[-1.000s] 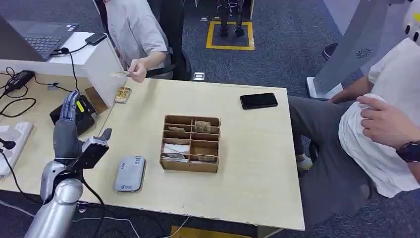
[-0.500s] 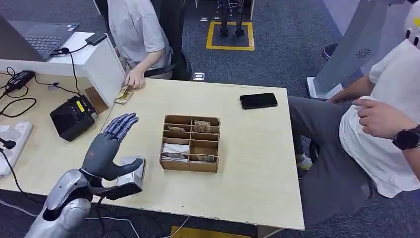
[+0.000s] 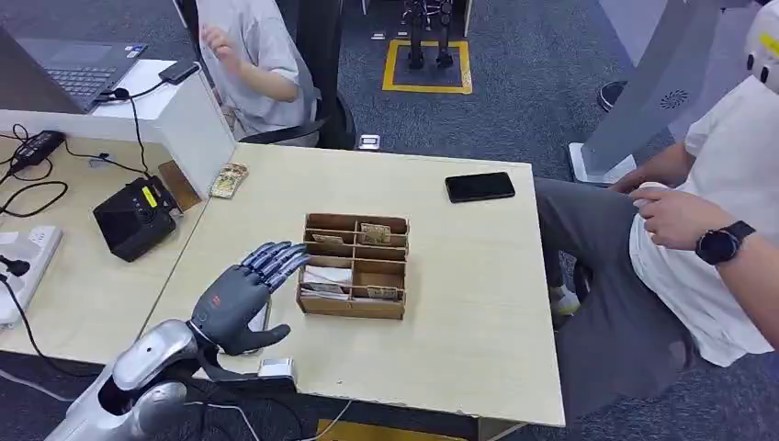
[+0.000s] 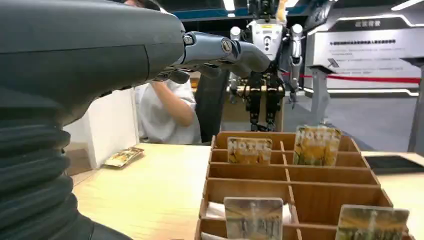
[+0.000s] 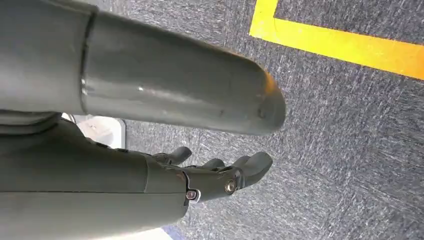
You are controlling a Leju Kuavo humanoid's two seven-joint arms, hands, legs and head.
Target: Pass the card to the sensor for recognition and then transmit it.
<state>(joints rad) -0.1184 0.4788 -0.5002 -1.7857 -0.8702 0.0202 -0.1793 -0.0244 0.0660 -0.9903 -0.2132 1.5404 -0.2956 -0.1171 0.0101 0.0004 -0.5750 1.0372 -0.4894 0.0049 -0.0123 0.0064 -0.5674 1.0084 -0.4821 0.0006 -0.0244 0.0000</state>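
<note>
Left hand hovered empty, fingers spread, at 9 o'clock of the wooden divided box | hotel cards stood upright in the box's compartments | grey sensor mostly hidden under that hand | right hand hung over carpet, fingers loosely apart, empty | card stack lay at the table's 11 o'clock corner.

One wooden organizer box held four upright cards; one phone and one card stack lay on the table.
</note>
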